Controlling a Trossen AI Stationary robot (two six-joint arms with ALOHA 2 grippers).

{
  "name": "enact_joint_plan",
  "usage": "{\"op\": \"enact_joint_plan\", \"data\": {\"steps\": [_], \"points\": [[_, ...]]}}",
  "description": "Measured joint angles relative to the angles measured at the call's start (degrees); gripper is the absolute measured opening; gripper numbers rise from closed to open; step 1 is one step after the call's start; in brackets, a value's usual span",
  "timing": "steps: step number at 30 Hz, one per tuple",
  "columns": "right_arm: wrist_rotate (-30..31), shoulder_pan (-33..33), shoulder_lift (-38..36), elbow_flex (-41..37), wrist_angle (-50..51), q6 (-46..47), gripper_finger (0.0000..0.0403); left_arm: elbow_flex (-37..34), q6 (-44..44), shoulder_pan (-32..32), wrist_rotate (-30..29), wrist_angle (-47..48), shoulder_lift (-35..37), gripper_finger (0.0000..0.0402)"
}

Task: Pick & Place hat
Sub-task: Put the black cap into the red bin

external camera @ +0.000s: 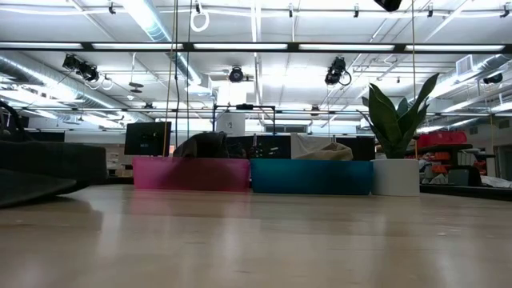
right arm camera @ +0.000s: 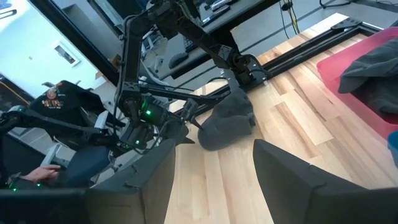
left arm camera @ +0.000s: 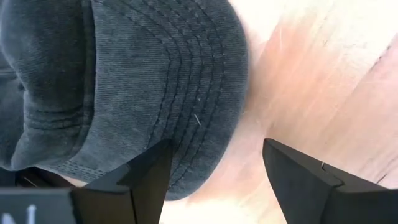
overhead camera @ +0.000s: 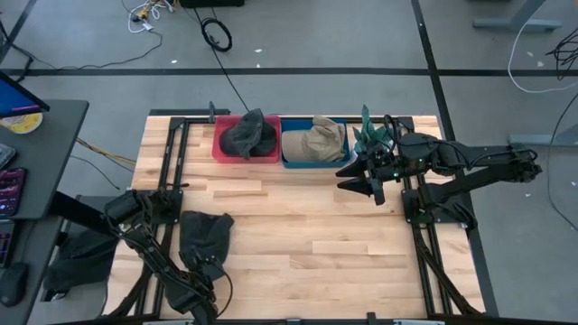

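So the dark grey denim cap (overhead camera: 204, 236) lies flat on the light wooden table (overhead camera: 298, 235), well away from the red plastic bin (overhead camera: 246, 147). Left gripper (left arm camera: 214, 171) hovers over its brim, fingers spread. Right gripper (overhead camera: 366, 177) waits beside the blue plastic bin (overhead camera: 313, 159), spread too, holding nothing.

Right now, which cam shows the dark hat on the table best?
High view: the dark hat lies whole on the table by the left hand. Left wrist shows only its stitched brim close up, right wrist a distant lump, low view just a dark edge.
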State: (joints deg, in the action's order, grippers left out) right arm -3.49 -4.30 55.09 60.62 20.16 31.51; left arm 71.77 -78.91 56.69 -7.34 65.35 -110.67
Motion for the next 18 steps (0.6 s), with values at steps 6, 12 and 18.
{"op": "enact_joint_plan", "data": {"steps": [6, 12, 18], "points": [[0.0, 1.3, 0.0, 0.0, 0.0, 0.0, 0.0219, 0.0, -0.2, -0.5, -1.6, 3.2, -0.1, 0.0242], [0.0, 2.4, 0.0, 0.0, 0.0, 0.0, 0.0219, 0.0, 0.5, -1.3, -2.3, 4.6, -0.1, 0.0174], [0.0, 2.5, 0.0, 0.0, 0.0, 0.0, 0.0219, 0.0, 0.7, -2.1, -2.5, 3.8, -0.1, 0.0044]]}}
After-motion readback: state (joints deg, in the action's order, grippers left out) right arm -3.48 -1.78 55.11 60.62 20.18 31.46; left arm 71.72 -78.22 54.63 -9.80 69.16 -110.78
